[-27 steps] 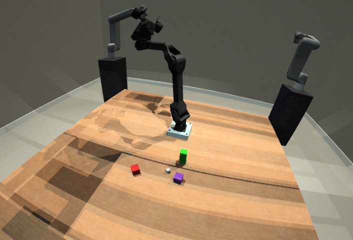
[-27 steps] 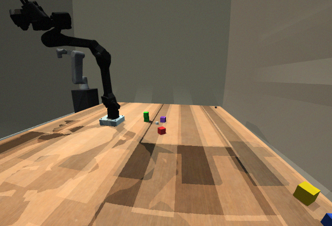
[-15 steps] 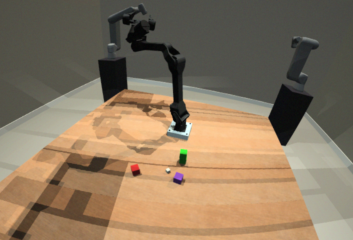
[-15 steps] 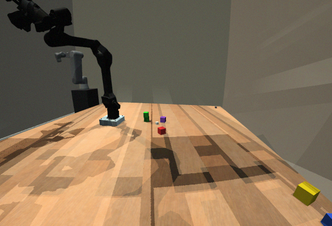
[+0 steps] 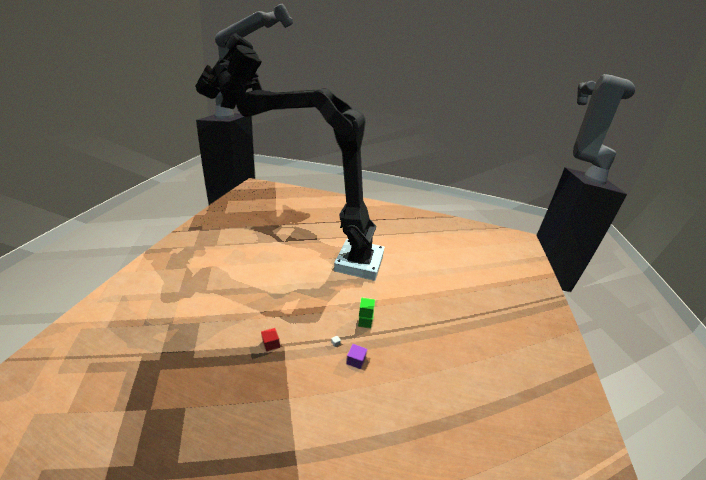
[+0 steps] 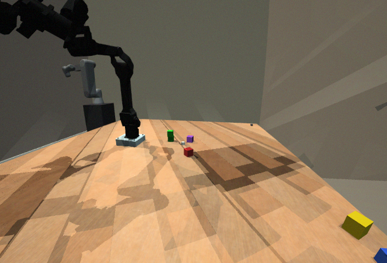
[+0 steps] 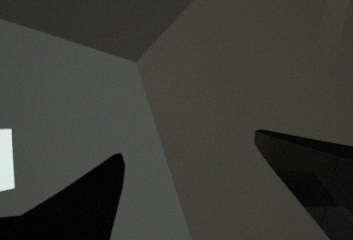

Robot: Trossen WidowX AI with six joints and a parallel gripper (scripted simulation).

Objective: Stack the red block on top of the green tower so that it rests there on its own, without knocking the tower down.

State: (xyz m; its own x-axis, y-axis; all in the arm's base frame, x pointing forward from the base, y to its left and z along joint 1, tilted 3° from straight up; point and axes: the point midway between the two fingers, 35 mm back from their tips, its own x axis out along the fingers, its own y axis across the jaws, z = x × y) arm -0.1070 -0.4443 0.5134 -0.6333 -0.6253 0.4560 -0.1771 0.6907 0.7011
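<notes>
From where I stand, I take the green tower [image 5: 366,313] [image 6: 170,135] as my landmark. It stands upright on the wooden table [image 5: 450,390] [image 6: 150,192], one green block upon another, and nothing is on its top. The red block [image 5: 270,339] [image 6: 188,152] lies on the table, apart from the tower. The purple block [image 5: 356,356] [image 6: 189,138] is nearer to the tower than the red one, and the small white cube [image 5: 336,341] [image 6: 182,143] is near the tower also, between the red block and the purple block.

The black arm [image 5: 352,169] [image 6: 126,90] has its base close to the tower, but its far end is raised high and well apart from the tower. The fingers of the gripper [image 7: 188,144] are spread almost as wide as they can go, and they have hold of nothing. Between them the wrist view shows only walls.

So, in my judgement, the work is at its beginning: the red block must first be reached. The next move asks the arm to come down and turn its fingers to the red block, with one finger on each side. It should pass around the tower, because a low swing could knock it down. The white cube could also disturb the approach, I think.
</notes>
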